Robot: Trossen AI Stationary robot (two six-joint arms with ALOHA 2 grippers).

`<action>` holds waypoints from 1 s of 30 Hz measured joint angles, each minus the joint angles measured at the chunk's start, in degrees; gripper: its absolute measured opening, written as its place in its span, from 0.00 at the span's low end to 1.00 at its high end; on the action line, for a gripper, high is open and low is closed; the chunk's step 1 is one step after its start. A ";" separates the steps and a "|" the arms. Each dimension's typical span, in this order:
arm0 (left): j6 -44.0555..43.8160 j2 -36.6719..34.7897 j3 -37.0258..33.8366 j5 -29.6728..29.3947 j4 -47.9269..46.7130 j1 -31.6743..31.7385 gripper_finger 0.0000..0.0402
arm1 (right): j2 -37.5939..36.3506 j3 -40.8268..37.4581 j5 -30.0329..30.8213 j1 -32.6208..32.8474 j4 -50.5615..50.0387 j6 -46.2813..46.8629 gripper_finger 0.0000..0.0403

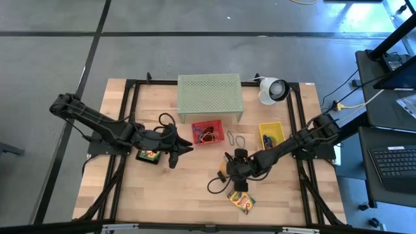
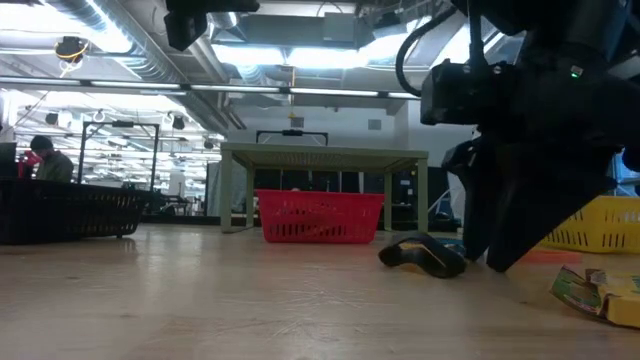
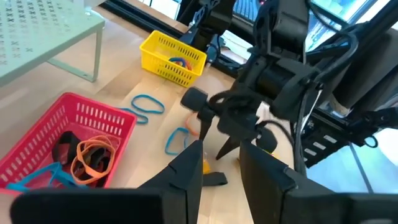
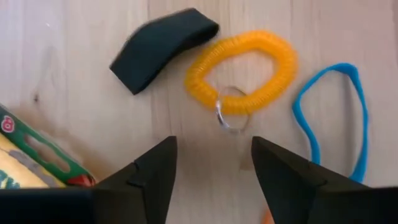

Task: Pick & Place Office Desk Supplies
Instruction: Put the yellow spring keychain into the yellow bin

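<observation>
Two items crowd the right gripper (image 4: 208, 163), jaws open over the orange coil (image 4: 244, 73): a dark band (image 4: 163, 48) and blue loop (image 4: 339, 112) could snag. The left gripper's (image 3: 219, 168) jaws sit part-open, empty.

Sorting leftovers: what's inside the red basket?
The red basket holds orange rubber bands, a blue band and a dark item. Its near wall hides anything lower.
</observation>
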 joint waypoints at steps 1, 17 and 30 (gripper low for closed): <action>0.01 0.00 0.00 0.00 -0.30 0.00 0.25 | -0.34 -0.06 -0.02 0.00 -0.26 0.16 0.51; -0.18 0.00 0.00 0.10 -0.53 0.00 0.25 | -0.55 4.44 1.31 0.00 -0.52 -6.77 0.50; -0.16 0.00 0.02 0.15 -0.49 0.07 0.24 | 1.85 4.41 -2.18 -0.60 1.75 -14.72 0.50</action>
